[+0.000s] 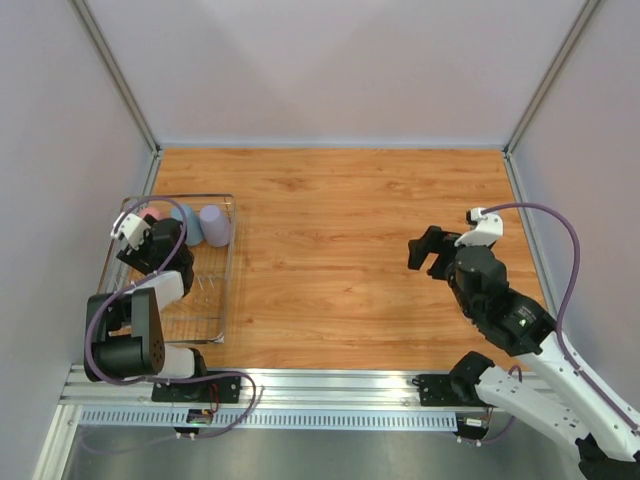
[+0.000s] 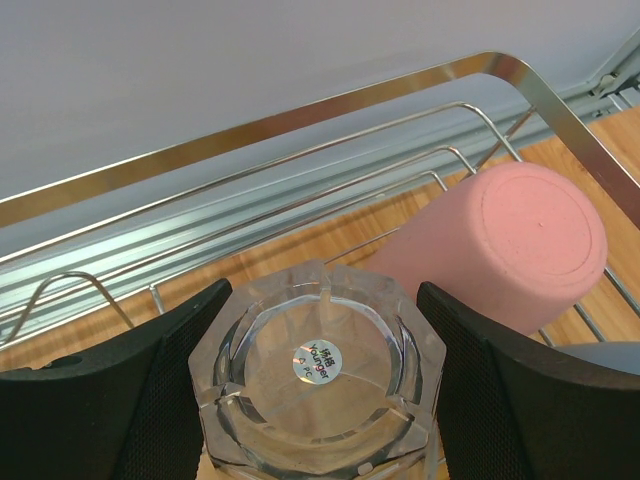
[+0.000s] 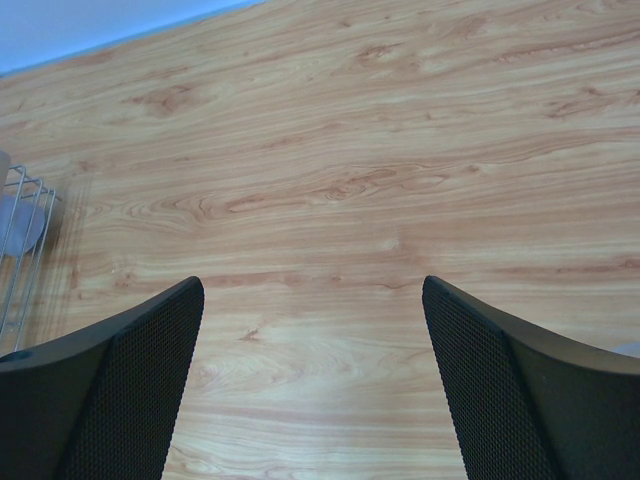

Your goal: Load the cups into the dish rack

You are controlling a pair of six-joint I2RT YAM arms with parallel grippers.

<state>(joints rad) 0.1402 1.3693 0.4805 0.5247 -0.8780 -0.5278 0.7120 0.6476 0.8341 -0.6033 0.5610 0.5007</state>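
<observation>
1. Clear cup (image 2: 318,375), base up with a round sticker, fills the gap of the left jaws, which grip it on both sides inside the dish rack (image 2: 300,120). Its lower part is cut off by the frame.
2. Pink cup (image 2: 510,245) lies tilted just beside it, under the rack's corner rim.
3. Blue cup (image 1: 187,222) and lavender cup (image 1: 215,224) sit at the rack's far end. From above, the left arm (image 1: 140,310) hides much of the rack.
4. Right jaws hang wide open, holding nothing, above the counter (image 3: 350,150). A wide stretch of counter separates them from the rack.
</observation>
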